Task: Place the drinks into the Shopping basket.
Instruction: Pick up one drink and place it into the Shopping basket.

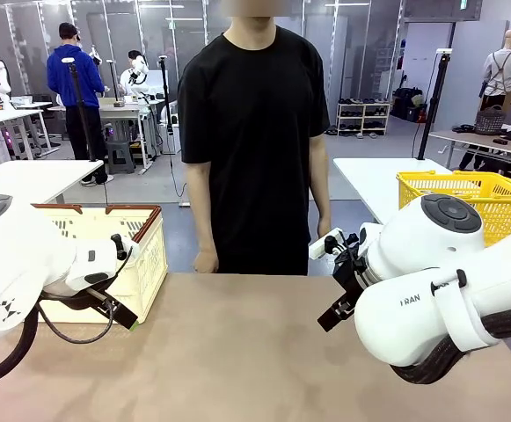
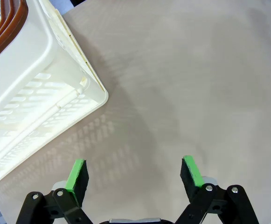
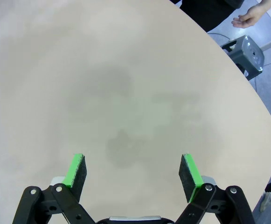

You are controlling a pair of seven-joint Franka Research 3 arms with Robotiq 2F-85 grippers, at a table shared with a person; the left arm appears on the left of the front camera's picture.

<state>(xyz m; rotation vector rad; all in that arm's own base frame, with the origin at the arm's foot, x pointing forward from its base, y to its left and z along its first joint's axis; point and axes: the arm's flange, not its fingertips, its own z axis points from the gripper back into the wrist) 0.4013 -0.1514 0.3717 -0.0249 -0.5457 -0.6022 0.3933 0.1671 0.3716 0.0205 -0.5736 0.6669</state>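
Observation:
The drinks are out of view. The cream-white latticed Shopping basket (image 1: 136, 255) with a brown-red rim stands at the table's far left edge. In the left wrist view its corner (image 2: 42, 93) lies up and to the left of my fingers. My left gripper (image 1: 119, 312) hangs open just in front of the basket, over bare tabletop, its green pads (image 2: 77, 175) wide apart with nothing between them. My right gripper (image 1: 334, 312) is open above the right part of the table, its pads (image 3: 190, 170) equally far apart and empty.
A person in black stands at the far edge, arms down, one hand (image 3: 247, 18) open beside the table. A yellow mesh basket (image 1: 475, 198) sits on another table at the back right. A grey stool (image 3: 245, 53) stands on the floor past the brown tabletop (image 1: 237, 352).

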